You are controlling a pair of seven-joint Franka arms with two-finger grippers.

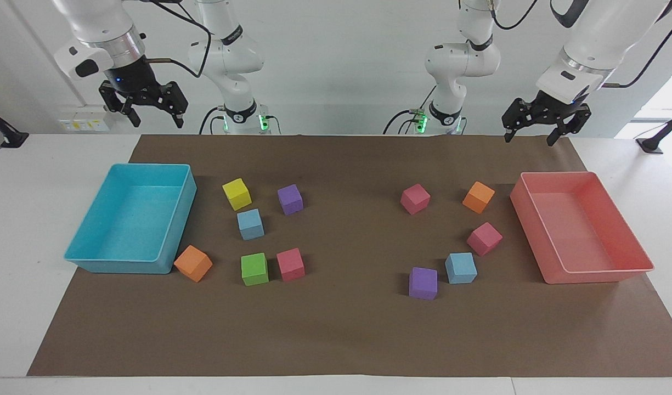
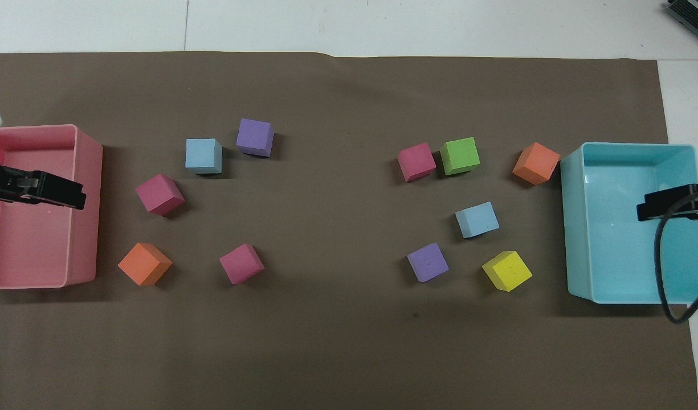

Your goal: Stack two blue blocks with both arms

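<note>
Two sky-blue blocks lie apart on the brown mat. One blue block [image 1: 250, 224] [image 2: 477, 219] sits toward the right arm's end, among a yellow, a purple and a green cube. The other blue block [image 1: 460, 267] [image 2: 203, 155] sits toward the left arm's end, beside a purple cube [image 1: 423, 283]. My right gripper [image 1: 154, 119] [image 2: 665, 205] is open and empty, raised over the turquoise tray. My left gripper [image 1: 530, 136] [image 2: 52, 192] is open and empty, raised over the pink tray. Both are far from the blocks.
A turquoise tray [image 1: 149, 167] stands at the right arm's end and a pink tray [image 1: 560, 175] at the left arm's end. Yellow [image 1: 236, 193], purple [image 1: 289, 198], green [image 1: 254, 269], orange [image 1: 193, 263] [image 1: 478, 197] and pink cubes [image 1: 290, 264] [image 1: 414, 198] [image 1: 484, 238] lie around.
</note>
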